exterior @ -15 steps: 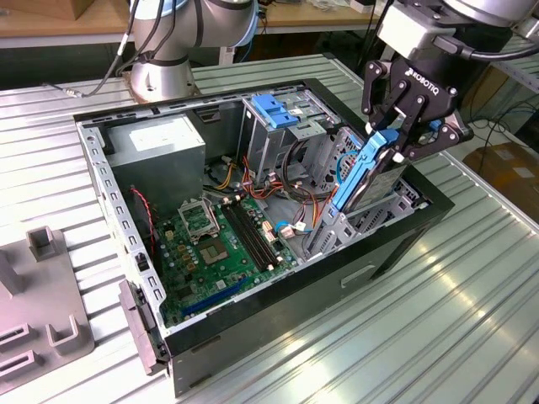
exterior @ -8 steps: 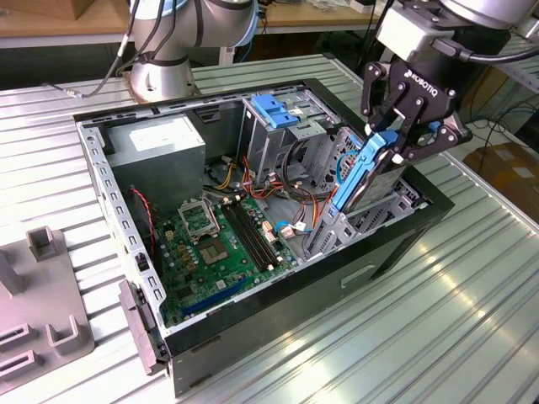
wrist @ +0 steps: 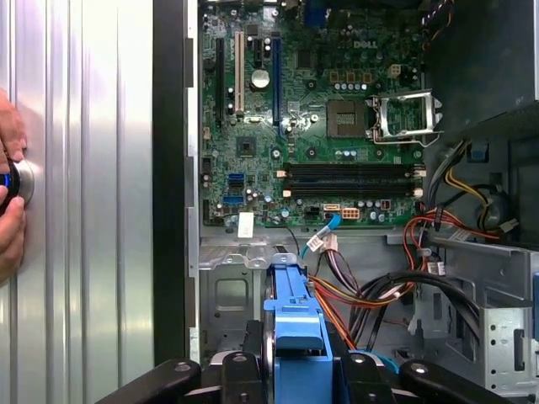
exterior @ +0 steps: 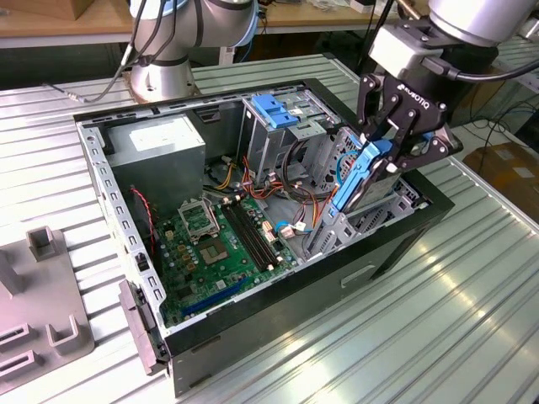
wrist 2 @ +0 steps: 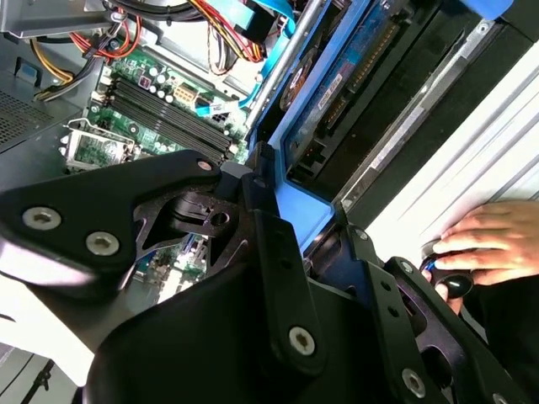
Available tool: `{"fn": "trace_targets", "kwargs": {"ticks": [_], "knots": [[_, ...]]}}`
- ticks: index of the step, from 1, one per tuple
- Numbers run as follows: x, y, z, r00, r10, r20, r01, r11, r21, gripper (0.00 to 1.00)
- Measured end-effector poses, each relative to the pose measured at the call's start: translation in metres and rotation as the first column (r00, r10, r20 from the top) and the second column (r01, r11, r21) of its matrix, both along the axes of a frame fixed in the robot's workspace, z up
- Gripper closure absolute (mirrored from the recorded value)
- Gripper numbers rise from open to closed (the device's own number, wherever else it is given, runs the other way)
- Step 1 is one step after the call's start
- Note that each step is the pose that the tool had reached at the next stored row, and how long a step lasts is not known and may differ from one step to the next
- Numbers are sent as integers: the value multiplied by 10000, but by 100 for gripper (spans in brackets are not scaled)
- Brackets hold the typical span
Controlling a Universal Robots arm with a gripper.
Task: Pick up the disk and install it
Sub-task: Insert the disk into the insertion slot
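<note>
Exterior view shows the claw (exterior: 385, 158) clamped on the tilted disk (exterior: 350, 188) over the computer case (exterior: 286, 296).

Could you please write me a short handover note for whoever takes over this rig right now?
Tool: shut on the disk, gripping its blue carrier at the upper end.
Disk: tilted, with its lower end at the drive bay, at the exterior view's right of the open computer case.
Done: the disk is picked up and at the bay.
Left: it is not yet seated.
Note: a person's hand rests on a small knob on the table beside the case.
</note>
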State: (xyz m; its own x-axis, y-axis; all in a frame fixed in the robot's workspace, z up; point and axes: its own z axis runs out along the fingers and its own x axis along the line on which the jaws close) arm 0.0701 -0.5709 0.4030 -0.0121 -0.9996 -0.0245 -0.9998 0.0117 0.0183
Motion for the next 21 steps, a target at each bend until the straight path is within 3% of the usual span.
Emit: {"fn": "trace_targets", "kwargs": {"ticks": [17, 21], "knots": [[0, -1, -245, 10000, 0, 1, 0, 10000, -1, 63], [0, -3, -349, 10000, 0, 0, 0, 10000, -2, 63]]}}
